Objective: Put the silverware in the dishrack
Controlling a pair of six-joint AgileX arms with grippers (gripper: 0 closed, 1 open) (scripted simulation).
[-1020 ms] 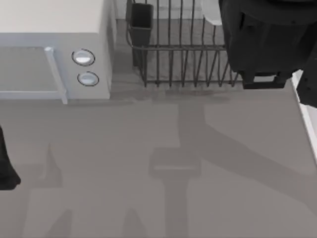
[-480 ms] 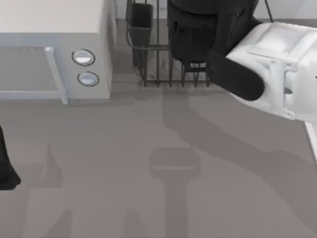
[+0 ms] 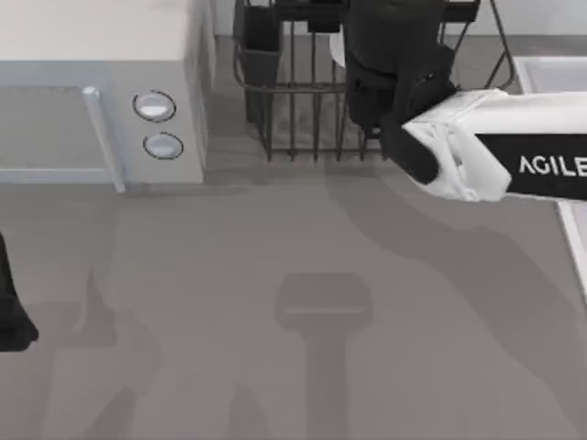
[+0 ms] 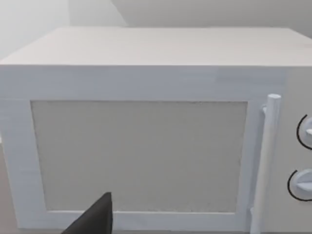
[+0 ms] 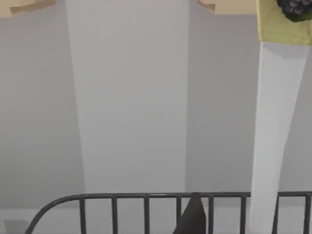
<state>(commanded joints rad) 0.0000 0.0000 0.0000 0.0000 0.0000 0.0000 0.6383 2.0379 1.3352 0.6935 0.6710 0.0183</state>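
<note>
The dishrack [image 3: 303, 101] stands at the tabletop's [image 3: 275, 302] far edge, just right of the white microwave [image 3: 101, 92], with its utensil cup [image 3: 261, 37] at the corner nearest the microwave. The right gripper [image 3: 394, 64] hangs over the rack; whether its fingers are clenched or released cannot be told. The left arm [image 3: 11, 307] is parked at the left edge.

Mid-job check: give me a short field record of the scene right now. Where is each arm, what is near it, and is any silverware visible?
right arm: over the dishrack at the table's far edge
right end effector: hidden under the wrist
left arm: parked at the table's left edge, facing the microwave
microwave: left of the dishrack, door shut
utensil cup: at the dishrack corner nearest the microwave
silverware: cannot tell
</note>
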